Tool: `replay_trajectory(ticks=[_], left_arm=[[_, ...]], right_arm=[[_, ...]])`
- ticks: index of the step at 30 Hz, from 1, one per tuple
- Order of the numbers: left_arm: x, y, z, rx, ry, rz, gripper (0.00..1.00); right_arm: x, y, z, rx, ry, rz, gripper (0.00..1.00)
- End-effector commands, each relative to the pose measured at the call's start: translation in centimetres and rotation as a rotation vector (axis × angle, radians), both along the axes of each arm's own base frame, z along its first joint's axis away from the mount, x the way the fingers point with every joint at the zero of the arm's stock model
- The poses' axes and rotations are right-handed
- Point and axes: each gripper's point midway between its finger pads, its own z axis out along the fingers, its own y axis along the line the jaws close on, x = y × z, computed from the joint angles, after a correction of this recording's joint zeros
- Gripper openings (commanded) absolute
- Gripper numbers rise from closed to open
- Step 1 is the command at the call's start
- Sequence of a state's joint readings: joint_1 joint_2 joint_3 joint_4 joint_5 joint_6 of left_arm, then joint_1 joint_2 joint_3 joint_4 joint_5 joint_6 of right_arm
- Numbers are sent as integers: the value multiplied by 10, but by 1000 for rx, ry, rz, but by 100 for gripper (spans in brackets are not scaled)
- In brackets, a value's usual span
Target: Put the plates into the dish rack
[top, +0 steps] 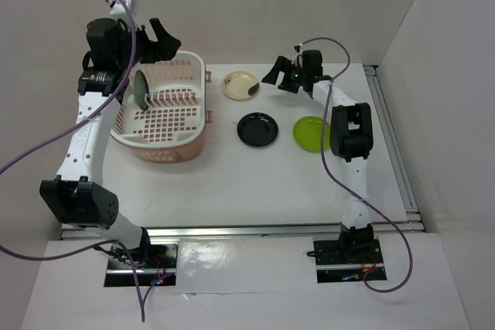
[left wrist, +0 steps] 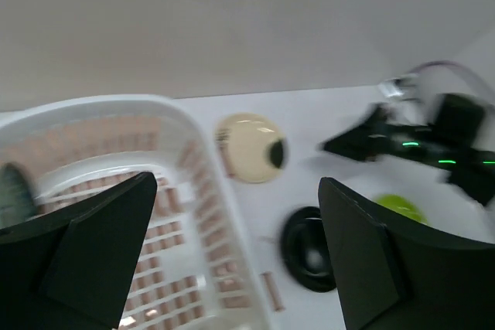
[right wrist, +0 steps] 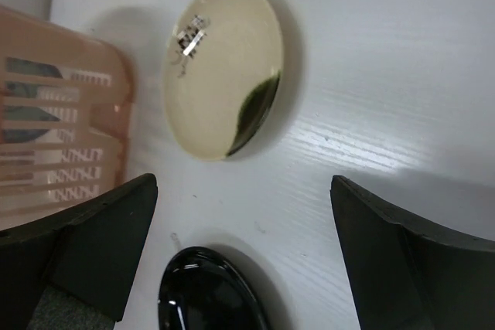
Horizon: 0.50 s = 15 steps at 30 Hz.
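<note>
Rounded white plastic dish rack (top: 162,148) blocked the left side, dark round plate (top: 141,89) stood upright at its far-left end, slotted floor otherwise lay open, bare strip of white table (top: 224,152) ran beside round cream plate (top: 241,85), glossy black plate (top: 257,129), lime green plate (top: 308,133) partly under right arm (top: 352,129).

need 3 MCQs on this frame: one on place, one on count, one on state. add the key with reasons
1. Where is the black plate relative to the dish rack? A inside it; B on the table to its right; C under it.
2. How many plates lie on the table? A one; B two; C three.
3. What is the state of the left gripper? A open, empty; B shut on a plate; C shut, empty.
Key: 1 B, it lies flat to the right of the rack. 2 C, the cream plate, the black one and the lime green plate. 3 A, its fingers are spread with nothing between them.
</note>
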<state>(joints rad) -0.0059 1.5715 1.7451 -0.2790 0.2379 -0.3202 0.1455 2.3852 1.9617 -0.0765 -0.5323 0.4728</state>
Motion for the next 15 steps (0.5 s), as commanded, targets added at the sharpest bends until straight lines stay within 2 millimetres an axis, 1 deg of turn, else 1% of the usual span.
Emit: replay_trajectory(ticks=[1, 2, 3, 4, 5, 6, 7, 8, 9, 11, 12, 13, 14, 15], left_arm=[[-36, -58, 9, -217, 28, -315, 99], [-38, -62, 6, -234, 37, -343, 99], [-46, -69, 9, -255, 37, -386, 99], [-52, -73, 4, -291, 57, -405, 99], [-52, -76, 4, -305, 49, -427, 99], [-56, -79, 4, -326, 50, -445, 99], [-63, -89, -7, -373, 97, -489, 99], [-66, -94, -8, -388, 102, -497, 99], [-67, -98, -12, -400, 111, -504, 99], [-76, -112, -21, -406, 150, -532, 99], [-76, -116, -24, -406, 159, -524, 99], [-80, -124, -30, -407, 197, -498, 99], [-82, -128, -36, -385, 209, -499, 99], [-86, -132, -37, -366, 214, -498, 99]], right_arm=[[-1, 20, -15, -19, 29, 28, 100], [2, 27, -12, -17, 16, 37, 98], [3, 28, -23, -11, 37, 32, 98], [5, 28, -26, -11, 38, 31, 98], [8, 29, -26, -2, 40, 26, 97], [7, 35, -32, -2, 40, 35, 97], [10, 36, -38, 8, 48, 29, 96], [10, 36, -37, 17, 57, 23, 96], [11, 35, -47, 11, 62, 15, 95], [12, 40, -49, 25, 63, -4, 93], [9, 42, -60, 11, 80, -13, 92], [13, 39, -62, 5, 84, -47, 90], [9, 45, -78, -3, 114, -37, 89], [14, 45, -77, 5, 112, -53, 88]])
